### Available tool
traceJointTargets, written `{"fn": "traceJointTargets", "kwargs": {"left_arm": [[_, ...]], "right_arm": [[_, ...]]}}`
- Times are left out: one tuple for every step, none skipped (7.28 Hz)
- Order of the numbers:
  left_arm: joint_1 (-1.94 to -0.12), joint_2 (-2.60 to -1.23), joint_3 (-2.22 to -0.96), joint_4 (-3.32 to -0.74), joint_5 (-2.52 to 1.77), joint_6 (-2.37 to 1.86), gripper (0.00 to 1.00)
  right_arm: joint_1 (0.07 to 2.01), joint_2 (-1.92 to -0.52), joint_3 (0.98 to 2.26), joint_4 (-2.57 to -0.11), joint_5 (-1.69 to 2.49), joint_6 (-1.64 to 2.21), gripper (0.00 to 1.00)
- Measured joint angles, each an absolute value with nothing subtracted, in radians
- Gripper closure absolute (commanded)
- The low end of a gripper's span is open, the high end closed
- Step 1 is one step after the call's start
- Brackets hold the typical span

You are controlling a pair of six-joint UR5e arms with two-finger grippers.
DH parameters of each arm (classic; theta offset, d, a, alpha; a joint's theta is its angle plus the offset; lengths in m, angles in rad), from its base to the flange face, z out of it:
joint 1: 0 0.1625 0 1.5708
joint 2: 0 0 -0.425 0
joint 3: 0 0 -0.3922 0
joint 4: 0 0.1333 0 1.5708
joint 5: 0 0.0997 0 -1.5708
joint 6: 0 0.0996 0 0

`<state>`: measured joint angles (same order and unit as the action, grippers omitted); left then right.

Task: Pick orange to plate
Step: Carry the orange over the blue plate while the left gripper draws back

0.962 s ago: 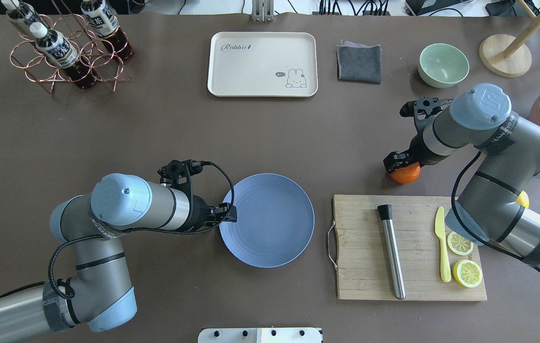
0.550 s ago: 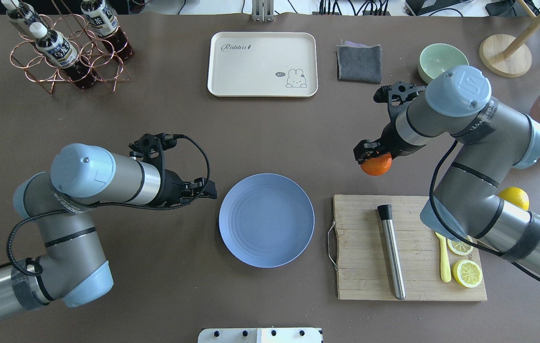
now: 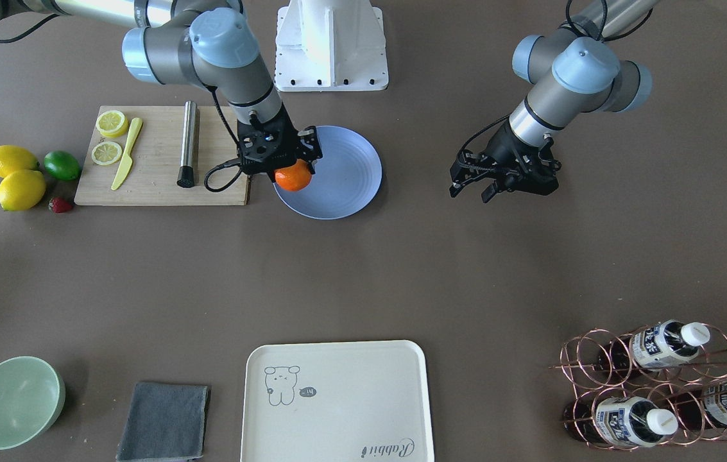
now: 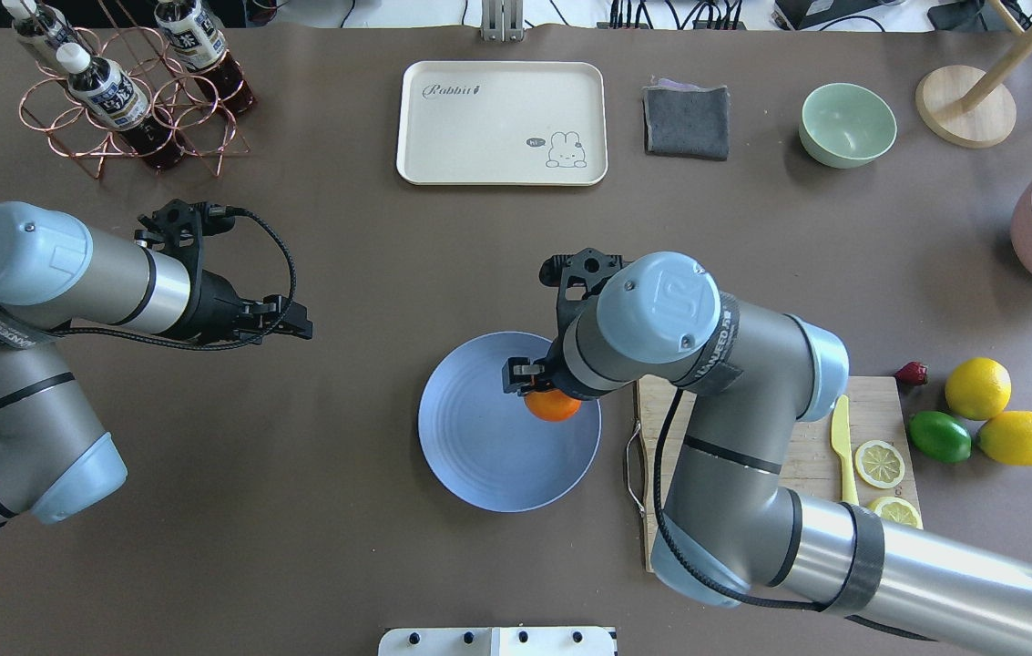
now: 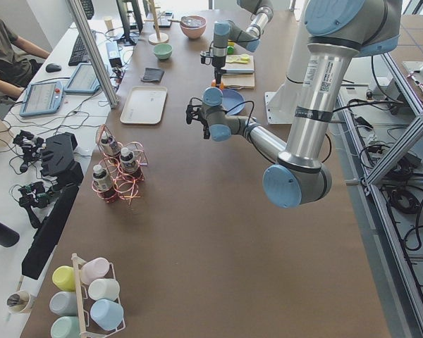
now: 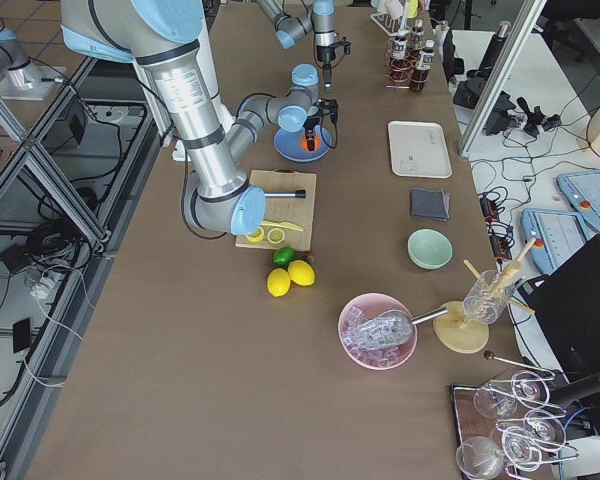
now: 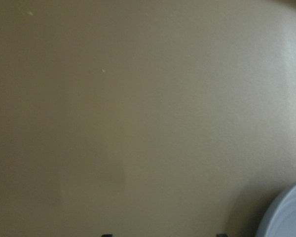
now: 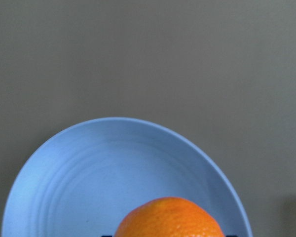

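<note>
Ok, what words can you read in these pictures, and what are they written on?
"Rabbit": on the cream rectangular tray, beside a rabbit drawing.
"hi": seemingly, in a tiny speech bubble on that tray.
"UR": on the right arm's blue round cap.
Labels on the dark bottles: too small to read.
Lettering on the black arm straps: too blurred to read.

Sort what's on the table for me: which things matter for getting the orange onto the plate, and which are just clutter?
In the job: orange, plate, right gripper holding the orange over the plate.

Lying about: cream tray, grey cloth, green bowl, cutting board, lime, bottles.
</note>
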<state>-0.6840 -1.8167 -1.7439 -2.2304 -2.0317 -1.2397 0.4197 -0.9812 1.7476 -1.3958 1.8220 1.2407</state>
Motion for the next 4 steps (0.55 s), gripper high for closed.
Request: {"fn": "traceJointTargets", "kwargs": {"left_arm": [[-0.691,-1.813,-1.744,-2.23,-2.035,-1.234,0.24],[-0.692,-1.808,-1.744,-2.231,-2.036,-1.233,0.24],[-0.693,-1.797,-1.746,-2.232,-2.037,-1.232,0.24],[-0.693,-1.787,-1.749,-2.234,-2.037,-1.232,0.24]], "right_arm": [[0.382,-0.957,1.739,-1.419,1.783,1.26,1.0],[0.365,-0.947,1.727,-1.428,1.764,1.265,1.0],[0.357,-0.939,1.709,-1.431,1.752,1.265,1.0],[0.353,-0.933,1.692,-1.431,1.745,1.264,1.0]]}}
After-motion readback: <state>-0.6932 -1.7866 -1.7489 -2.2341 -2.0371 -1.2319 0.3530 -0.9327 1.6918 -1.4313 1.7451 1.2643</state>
